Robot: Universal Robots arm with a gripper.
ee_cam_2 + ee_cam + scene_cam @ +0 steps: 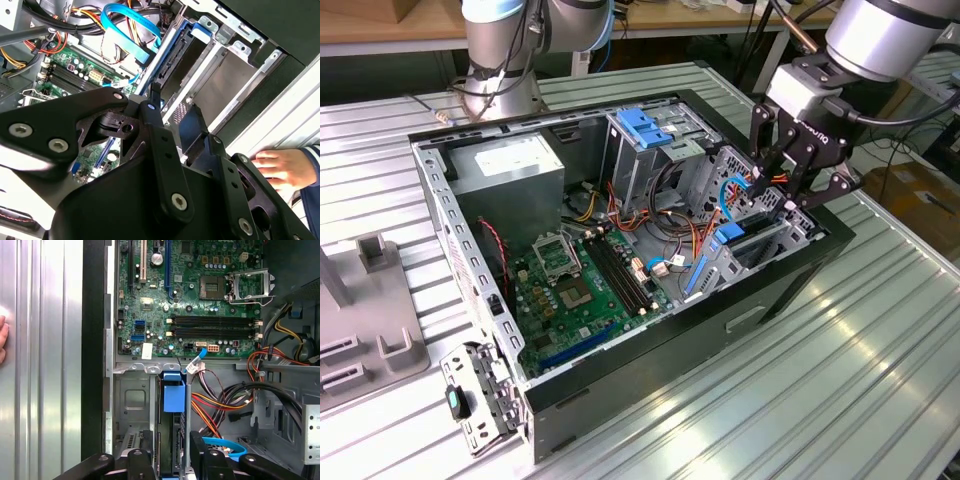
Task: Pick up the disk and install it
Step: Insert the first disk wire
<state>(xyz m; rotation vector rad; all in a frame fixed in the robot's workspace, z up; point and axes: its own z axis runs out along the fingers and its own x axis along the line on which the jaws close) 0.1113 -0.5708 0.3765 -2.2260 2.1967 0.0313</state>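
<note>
In the exterior view the gripper [782, 190] hangs over the front end of the open computer case [620, 392], and the disk [730, 240] stands on its edge in the drive bay directly below it. In the second wrist view the disk's blue rail runs from the gripper down into the bay, while a person's hand [275, 167] rests outside the case. In the first wrist view the gripper sits astride the disk, whose long axis points toward the motherboard [190, 305]; whether it clamps the disk I cannot tell.
</note>
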